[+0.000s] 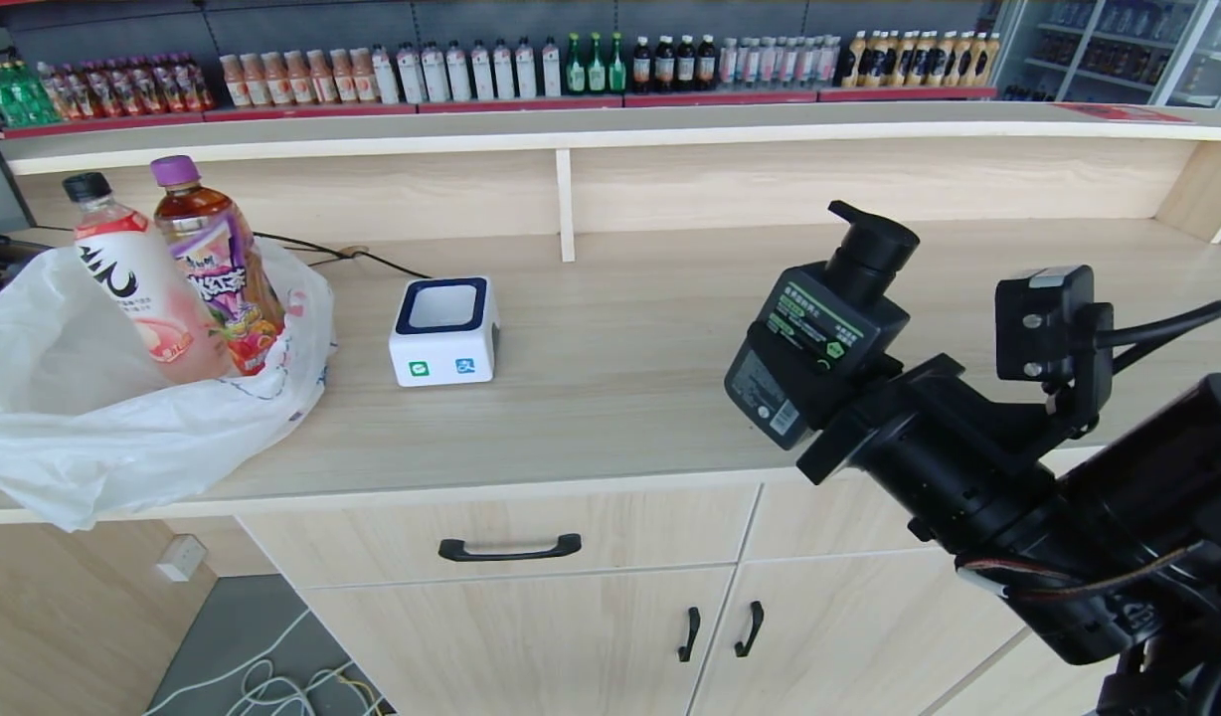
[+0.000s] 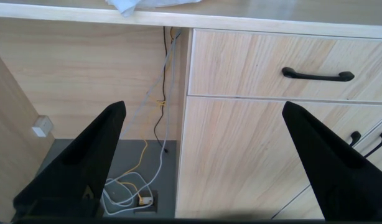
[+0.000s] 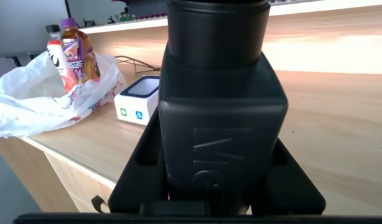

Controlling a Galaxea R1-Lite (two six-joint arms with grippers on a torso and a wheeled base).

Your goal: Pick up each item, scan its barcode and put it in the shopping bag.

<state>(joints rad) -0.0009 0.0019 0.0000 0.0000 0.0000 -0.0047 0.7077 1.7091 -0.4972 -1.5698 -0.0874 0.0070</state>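
The black pump bottle [image 1: 819,338] sits clamped in your right gripper [image 1: 849,408], tilted above the right side of the counter [image 1: 620,398], well apart from the scanner [image 1: 443,331] and shopping bag [image 1: 123,438]. A careless wrist turn could miss the scanner window or let the bottle slip. Your left gripper [image 2: 203,112] hangs spread open below the counter.

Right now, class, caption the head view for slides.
Right gripper holding a black pump bottle, right of scanner and shopping bag.

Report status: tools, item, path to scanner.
Right tool shut on black pump bottle, above counter. Left tool open, down by cabinet. Bare counter between it and scanner; peach bottle, purple-cap bottle in shopping bag.
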